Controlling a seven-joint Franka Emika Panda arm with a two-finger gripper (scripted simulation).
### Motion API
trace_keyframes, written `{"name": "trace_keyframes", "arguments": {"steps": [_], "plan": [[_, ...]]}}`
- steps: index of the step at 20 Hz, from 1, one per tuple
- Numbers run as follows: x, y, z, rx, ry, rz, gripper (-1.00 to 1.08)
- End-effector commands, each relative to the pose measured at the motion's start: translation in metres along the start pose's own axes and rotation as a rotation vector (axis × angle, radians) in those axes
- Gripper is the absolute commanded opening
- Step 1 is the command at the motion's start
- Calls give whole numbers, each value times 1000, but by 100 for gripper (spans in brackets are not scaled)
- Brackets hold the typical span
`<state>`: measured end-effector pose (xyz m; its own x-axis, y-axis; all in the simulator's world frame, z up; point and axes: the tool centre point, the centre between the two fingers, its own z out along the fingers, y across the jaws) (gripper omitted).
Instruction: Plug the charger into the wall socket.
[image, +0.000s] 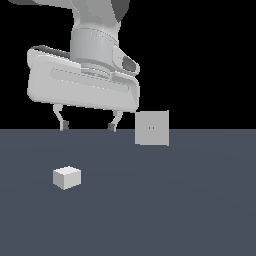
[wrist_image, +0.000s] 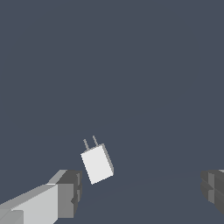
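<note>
The charger (image: 67, 177) is a small white cube lying on the dark grey floor at the exterior view's left. In the wrist view the charger (wrist_image: 97, 163) shows two thin prongs on one end. The wall socket (image: 152, 128) is a flat upright light-grey square panel with two tiny yellowish dots, standing further back at the exterior view's right. My gripper (image: 87, 126) hangs above the floor, behind and above the charger, to the left of the socket. Its jaws stand wide apart and hold nothing. One dark fingertip (wrist_image: 70, 189) sits beside the charger in the wrist view.
The dark grey floor (image: 190, 210) runs across the lower half of the exterior view, with black background behind it. The socket panel is the only upright thing standing on the floor.
</note>
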<state>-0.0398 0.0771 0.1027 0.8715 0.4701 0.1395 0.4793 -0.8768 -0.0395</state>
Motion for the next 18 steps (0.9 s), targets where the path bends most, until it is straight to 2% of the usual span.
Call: {"name": "trace_keyframes", "arguments": {"steps": [1,10,18], "plan": [[-2,-6,6,6,23,-59,100],[-9,-27,24,29,97,-253,100],[-14,-38,36,45,140,-366,100]]}}
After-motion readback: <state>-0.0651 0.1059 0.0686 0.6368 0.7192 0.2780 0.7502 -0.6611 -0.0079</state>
